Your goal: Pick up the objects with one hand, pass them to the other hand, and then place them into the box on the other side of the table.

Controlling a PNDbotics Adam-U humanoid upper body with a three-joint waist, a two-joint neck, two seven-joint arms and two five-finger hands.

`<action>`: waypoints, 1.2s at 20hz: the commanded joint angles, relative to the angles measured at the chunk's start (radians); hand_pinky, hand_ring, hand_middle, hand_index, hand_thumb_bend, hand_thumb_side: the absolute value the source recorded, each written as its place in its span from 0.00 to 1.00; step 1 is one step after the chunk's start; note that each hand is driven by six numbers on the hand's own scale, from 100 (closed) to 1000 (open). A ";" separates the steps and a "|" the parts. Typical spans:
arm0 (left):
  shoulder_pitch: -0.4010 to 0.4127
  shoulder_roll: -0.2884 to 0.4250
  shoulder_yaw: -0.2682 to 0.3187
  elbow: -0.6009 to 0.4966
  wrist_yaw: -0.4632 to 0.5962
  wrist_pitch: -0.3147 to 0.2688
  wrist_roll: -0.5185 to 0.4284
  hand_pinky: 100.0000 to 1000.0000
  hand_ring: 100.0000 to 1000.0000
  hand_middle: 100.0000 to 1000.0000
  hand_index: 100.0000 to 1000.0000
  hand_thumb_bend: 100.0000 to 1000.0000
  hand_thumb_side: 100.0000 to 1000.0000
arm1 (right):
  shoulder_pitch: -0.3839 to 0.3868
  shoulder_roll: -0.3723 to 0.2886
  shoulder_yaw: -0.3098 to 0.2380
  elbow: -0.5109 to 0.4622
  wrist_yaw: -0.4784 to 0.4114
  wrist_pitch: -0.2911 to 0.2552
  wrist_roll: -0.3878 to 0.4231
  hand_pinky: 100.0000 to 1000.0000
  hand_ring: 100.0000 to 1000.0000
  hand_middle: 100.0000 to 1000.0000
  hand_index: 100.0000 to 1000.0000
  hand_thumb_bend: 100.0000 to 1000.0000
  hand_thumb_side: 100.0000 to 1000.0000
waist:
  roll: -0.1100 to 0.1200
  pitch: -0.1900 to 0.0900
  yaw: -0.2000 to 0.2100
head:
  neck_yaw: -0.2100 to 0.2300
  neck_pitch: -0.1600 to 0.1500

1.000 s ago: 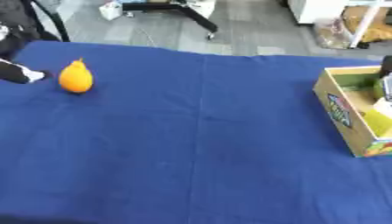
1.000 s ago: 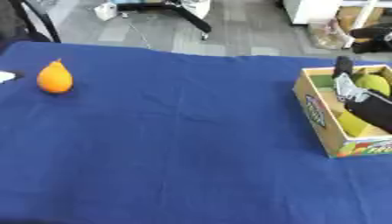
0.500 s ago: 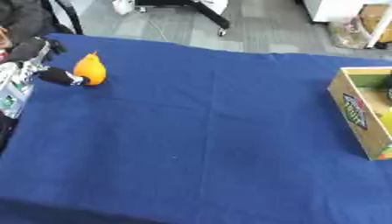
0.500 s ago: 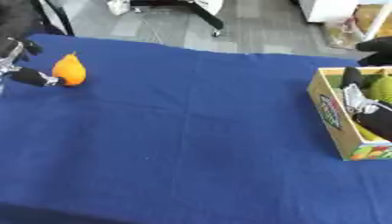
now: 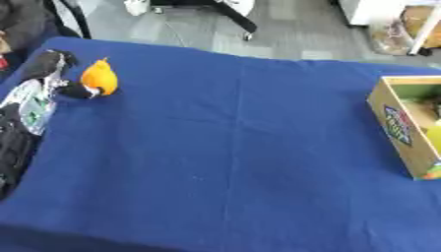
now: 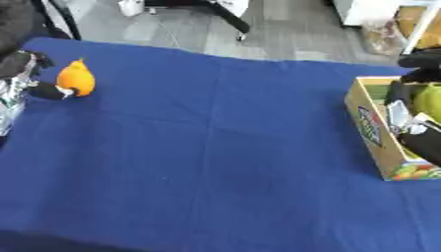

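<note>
An orange pear-shaped fruit (image 5: 99, 78) lies on the blue tablecloth at the far left. My left hand (image 5: 41, 86) comes in from the left edge, right beside the fruit. It is open, with its thumb (image 5: 80, 91) touching the fruit's lower left side and its fingers (image 5: 53, 60) spread just left of the fruit's top. The cardboard box (image 6: 374, 129) stands at the right edge. My right hand (image 6: 403, 118) is held above it, next to a green fruit (image 6: 428, 101). The view's edge hides part of that hand.
Blue cloth (image 5: 233, 142) covers the whole table between the fruit and the box. Beyond the far edge are a grey floor, a chair base (image 5: 215, 7) and cartons (image 5: 405, 24). The table's left edge runs close to the orange fruit.
My left hand has come in from the left and closed up to the orange fruit, its thumb now touching it. The camera has shifted. My right hand stays above the box.
</note>
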 commanded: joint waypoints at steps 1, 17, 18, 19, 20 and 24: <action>-0.029 0.012 0.009 0.023 -0.022 0.013 0.020 0.69 0.59 0.61 0.70 0.49 0.08 | -0.012 -0.006 -0.001 -0.003 -0.009 -0.005 0.005 0.67 0.60 0.67 0.70 0.00 0.37 | -0.013 0.002 -0.007 | 0.008 -0.015; 0.004 0.022 0.008 -0.128 0.180 -0.010 0.116 0.50 0.37 0.32 0.39 0.16 0.00 | 0.000 -0.005 -0.006 0.012 -0.009 -0.008 -0.007 0.66 0.59 0.66 0.68 0.00 0.37 | -0.007 0.001 0.002 | -0.002 -0.001; 0.013 0.030 0.005 -0.171 0.228 -0.018 0.109 0.50 0.36 0.32 0.39 0.14 0.00 | -0.001 -0.005 -0.006 0.012 -0.009 -0.009 -0.008 0.66 0.59 0.66 0.68 0.00 0.37 | -0.006 0.000 0.004 | -0.003 0.000; 0.023 0.037 0.002 -0.224 0.290 -0.032 0.095 0.50 0.36 0.31 0.38 0.14 0.00 | -0.005 -0.004 -0.006 0.010 -0.008 -0.010 -0.007 0.66 0.59 0.66 0.68 0.00 0.37 | -0.005 -0.001 0.006 | -0.004 0.001; 0.036 0.046 -0.001 -0.277 0.359 -0.042 0.079 0.49 0.36 0.31 0.38 0.13 0.00 | -0.008 -0.003 -0.005 0.007 -0.006 -0.011 -0.006 0.66 0.59 0.66 0.68 0.00 0.37 | -0.005 -0.001 0.008 | -0.006 0.001; 0.091 0.069 -0.032 -0.513 0.661 -0.069 -0.001 0.50 0.36 0.32 0.38 0.11 0.00 | -0.033 0.008 0.007 -0.012 -0.003 -0.017 0.009 0.66 0.59 0.66 0.69 0.00 0.36 | -0.004 -0.003 0.012 | -0.014 0.003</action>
